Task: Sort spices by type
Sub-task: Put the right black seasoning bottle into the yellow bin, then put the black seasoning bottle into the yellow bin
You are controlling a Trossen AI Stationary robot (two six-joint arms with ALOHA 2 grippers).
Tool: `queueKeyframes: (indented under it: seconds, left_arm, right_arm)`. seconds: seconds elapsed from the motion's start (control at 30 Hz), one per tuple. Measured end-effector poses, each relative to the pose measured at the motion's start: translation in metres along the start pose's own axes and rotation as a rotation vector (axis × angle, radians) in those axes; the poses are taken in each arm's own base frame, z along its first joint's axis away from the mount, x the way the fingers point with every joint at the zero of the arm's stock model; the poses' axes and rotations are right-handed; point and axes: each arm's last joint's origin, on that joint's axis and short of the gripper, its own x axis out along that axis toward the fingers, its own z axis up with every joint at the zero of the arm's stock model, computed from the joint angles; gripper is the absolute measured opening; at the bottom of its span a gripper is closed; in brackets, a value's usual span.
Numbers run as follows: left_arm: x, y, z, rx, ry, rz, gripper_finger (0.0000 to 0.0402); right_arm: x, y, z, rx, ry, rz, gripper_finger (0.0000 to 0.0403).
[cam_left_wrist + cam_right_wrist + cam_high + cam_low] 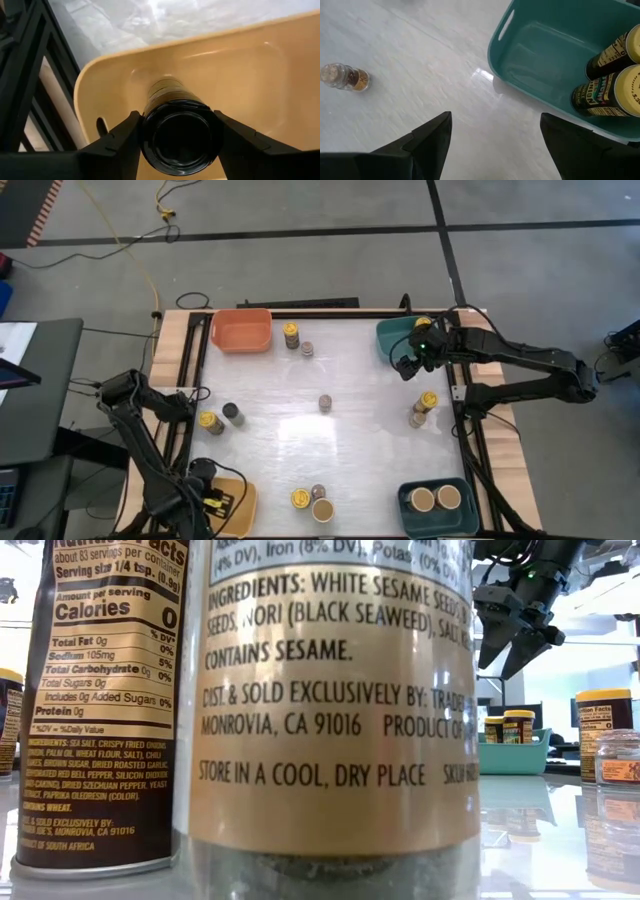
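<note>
The left gripper [177, 150] clamps a dark jar [180, 135] over the yellow bin [260, 80]; released tilted, it may topple or roll. The right gripper [495, 145] hangs wide and empty beside the teal bin [540, 50] holding two yellow-lidded jars [615, 90]. The held jar's lid faces the camera, so its type is probably unclear.

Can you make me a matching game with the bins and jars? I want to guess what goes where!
Things:
1. orange bin
2. teal bin at the right arm
3. dark teal bin at the near right corner
4. yellow bin

What goes with it:
A. two yellow-lidded jars inside
B. nothing inside
C. two tan-lidded jars inside
D. the left gripper holds a dark jar over it

Pairs: 1-B, 2-A, 3-C, 4-D

The right gripper hangs beside its teal bin, jaws open and holding nothing.
</note>
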Motion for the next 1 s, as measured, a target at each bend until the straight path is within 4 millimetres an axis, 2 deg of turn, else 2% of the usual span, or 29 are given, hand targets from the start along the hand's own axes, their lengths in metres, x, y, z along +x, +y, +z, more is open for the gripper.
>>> queueKeyframes:
  seconds: [0.53, 0.83, 1.0]
  left_arm:
    - [0.000, 0.001, 0.002, 0.031, -0.028, -0.001, 0.0211]
    - [-0.001, 0.001, 0.001, 0.034, -0.012, 0.002, 0.0297]
    - [-0.012, 0.005, 0.006, 0.015, 0.016, -0.026, 0.0310]
  right_arm:
    - [0.000, 0.001, 0.002, 0.007, -0.016, 0.010, 0.0331]
    - [0.000, 0.001, 0.002, 0.004, -0.016, 0.010, 0.0331]
    - [0.000, 0.001, 0.002, -0.004, -0.016, 0.010, 0.0331]
